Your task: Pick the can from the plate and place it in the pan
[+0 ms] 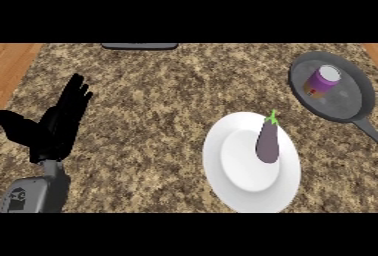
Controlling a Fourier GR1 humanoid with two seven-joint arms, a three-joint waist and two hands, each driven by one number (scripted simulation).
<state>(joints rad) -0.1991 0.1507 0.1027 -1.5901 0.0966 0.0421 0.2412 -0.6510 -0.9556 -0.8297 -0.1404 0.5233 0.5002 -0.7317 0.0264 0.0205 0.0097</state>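
A purple can (322,81) with a white lid stands upright inside the dark grey pan (350,106) at the far right of the counter. The white plate (236,180) lies in front of the pan, nearer the middle, and carries only a purple eggplant (267,142) with a green stem. My left hand (59,123) rests at the left side with its fingers straight and pointing up, holding nothing. My right hand does not show anywhere in the view.
The pan's handle (366,129) runs off toward the right edge. A dark flat object (139,46) lies at the counter's far edge. Wooden floor (15,62) shows beyond the left edge of the speckled countertop.
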